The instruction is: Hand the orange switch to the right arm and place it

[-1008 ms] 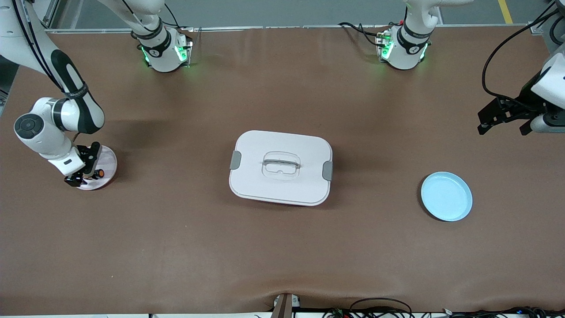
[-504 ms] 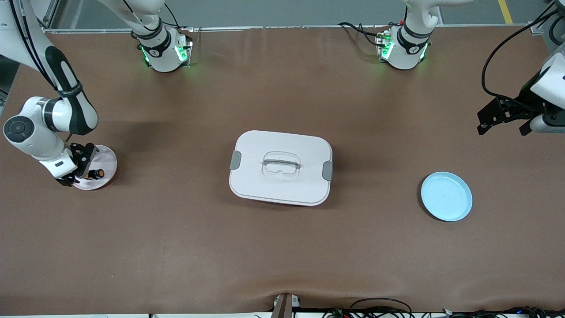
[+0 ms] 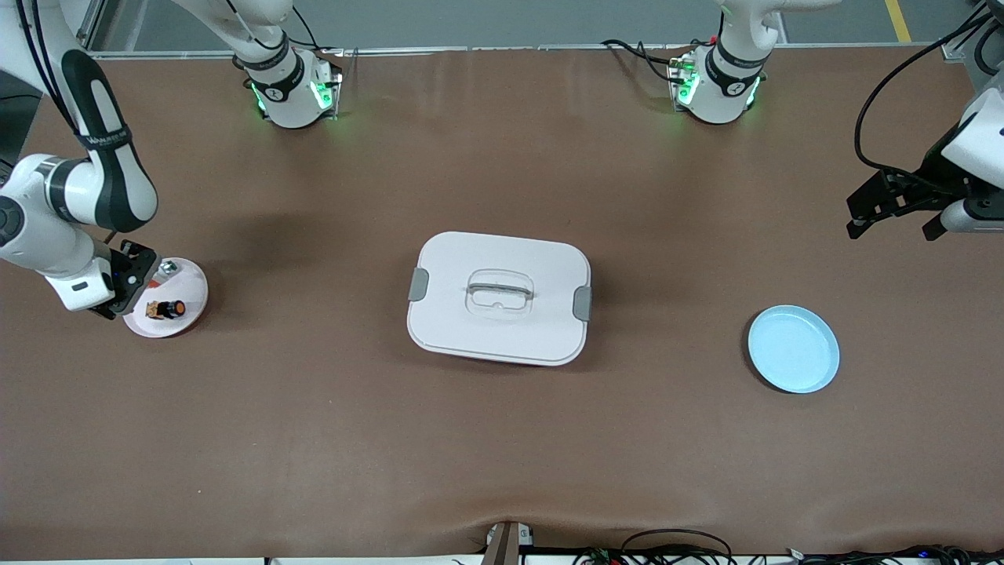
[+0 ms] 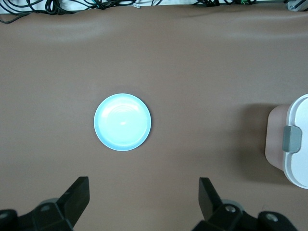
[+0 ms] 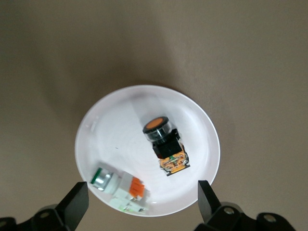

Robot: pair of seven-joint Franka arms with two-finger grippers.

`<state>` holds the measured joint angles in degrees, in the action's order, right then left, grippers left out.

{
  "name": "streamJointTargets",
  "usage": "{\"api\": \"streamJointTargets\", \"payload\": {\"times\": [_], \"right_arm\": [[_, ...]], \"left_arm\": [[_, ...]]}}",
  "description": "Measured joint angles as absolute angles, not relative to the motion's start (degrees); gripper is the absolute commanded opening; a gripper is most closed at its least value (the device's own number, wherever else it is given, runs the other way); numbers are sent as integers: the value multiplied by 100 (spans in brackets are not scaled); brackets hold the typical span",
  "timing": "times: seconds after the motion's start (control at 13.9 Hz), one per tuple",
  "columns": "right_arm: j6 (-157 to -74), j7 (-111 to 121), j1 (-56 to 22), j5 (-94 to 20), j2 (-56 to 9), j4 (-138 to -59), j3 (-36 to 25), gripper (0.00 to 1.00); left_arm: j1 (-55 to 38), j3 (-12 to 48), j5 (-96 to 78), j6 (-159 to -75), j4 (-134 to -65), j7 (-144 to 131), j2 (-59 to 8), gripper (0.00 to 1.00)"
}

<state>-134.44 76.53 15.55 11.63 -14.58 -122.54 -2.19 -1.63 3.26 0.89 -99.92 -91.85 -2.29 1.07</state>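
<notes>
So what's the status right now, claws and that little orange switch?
Right claw open, empty, at pink plate's edge. Left claw open, waiting above table. Orange switch lying on pink plate beside silvery part. Nothing in the way.

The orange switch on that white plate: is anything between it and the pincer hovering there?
Nothing visible. The orange switch lies bare on the white plate, beside a silvery part. The right pincer is open above it, holding nothing.
</notes>
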Motion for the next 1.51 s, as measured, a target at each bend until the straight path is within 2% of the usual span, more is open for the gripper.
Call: {"api": "streamJointTargets", "payload": {"times": [0.43, 0.72, 1.01, 1.51], "right_arm": [[-11240, 5769, 805, 925, -697, -11403, -179, 100], [-10388, 4772, 650, 523, -635, -10882, -172, 100], [-9802, 3990, 578, 314, -634, -10309, -171, 100], [-9409, 2968, 536, 88, -635, -9720, -170, 100]], "left_arm": [[-131, 326, 89, -9992, -9184, -229, 95, 100], [-115, 326, 89, -9900, -9188, -229, 46, 100], [-158, 341, 87, -9733, -9189, -229, 13, 100], [-159, 363, 46, -9596, -9189, -229, -3, 100]]}}
